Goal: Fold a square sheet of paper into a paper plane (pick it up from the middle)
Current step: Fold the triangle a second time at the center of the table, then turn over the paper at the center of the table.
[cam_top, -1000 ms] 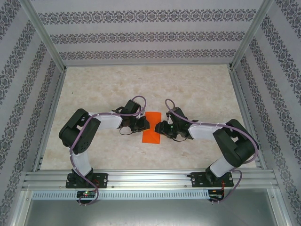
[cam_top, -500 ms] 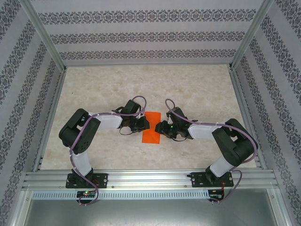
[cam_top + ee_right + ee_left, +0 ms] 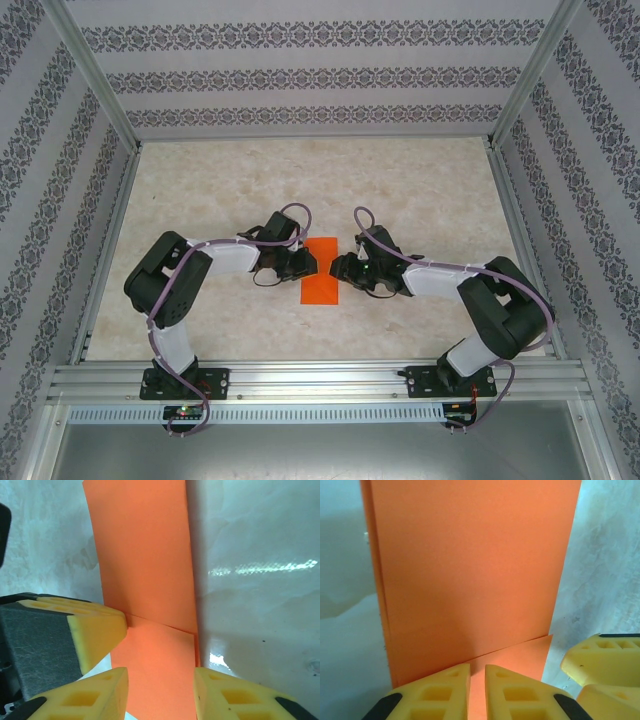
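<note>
Square sheet of paper [image 3: 322, 270], folded to a narrow orange strip, lies flat on bench [image 3: 430, 190] btwn both arms. Left jaws nearly clenched, just a slit, tips at sheet's edge; can't tell if pinching. Right jaws partly open, straddling opposite edge.

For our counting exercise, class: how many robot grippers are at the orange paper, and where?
2. The left gripper is at the left edge of the folded orange paper; the right gripper is at its right edge. No more seem hidden.
</note>
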Robot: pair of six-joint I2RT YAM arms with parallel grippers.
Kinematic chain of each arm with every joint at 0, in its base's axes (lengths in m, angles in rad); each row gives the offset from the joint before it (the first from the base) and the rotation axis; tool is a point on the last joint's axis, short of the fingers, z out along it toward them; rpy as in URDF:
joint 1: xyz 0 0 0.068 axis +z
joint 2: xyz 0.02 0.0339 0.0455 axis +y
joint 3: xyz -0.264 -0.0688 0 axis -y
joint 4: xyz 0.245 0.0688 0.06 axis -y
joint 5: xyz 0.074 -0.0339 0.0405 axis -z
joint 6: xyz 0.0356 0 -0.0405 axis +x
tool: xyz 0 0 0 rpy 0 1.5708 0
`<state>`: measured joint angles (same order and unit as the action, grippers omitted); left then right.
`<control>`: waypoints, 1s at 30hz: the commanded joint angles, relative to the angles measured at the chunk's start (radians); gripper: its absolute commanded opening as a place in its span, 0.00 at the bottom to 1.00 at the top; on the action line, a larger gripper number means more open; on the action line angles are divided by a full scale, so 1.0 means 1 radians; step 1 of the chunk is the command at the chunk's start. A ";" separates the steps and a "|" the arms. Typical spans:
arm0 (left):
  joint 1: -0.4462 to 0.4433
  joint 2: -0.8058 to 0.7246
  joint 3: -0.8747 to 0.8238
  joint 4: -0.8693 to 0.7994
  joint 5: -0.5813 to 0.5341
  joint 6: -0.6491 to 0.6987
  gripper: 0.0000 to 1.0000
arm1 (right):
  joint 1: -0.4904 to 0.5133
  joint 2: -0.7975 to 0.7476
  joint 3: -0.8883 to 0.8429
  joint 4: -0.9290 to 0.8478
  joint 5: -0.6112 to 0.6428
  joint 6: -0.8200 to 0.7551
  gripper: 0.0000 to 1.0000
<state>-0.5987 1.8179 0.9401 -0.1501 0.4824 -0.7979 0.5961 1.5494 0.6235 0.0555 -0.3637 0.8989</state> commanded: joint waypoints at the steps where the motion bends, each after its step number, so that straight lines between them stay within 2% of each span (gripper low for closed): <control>1: -0.005 -0.065 0.034 -0.060 -0.046 0.046 0.19 | -0.014 -0.013 0.001 -0.015 0.031 -0.023 0.42; 17: -0.005 0.000 0.028 -0.074 -0.070 0.045 0.19 | -0.012 0.098 0.035 0.068 -0.065 -0.028 0.44; 30: -0.005 0.033 0.035 -0.076 -0.072 0.050 0.19 | 0.002 0.098 0.014 0.119 -0.085 -0.007 0.41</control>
<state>-0.5980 1.8256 0.9627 -0.2043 0.4282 -0.7670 0.5888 1.6363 0.6392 0.1173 -0.4244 0.8898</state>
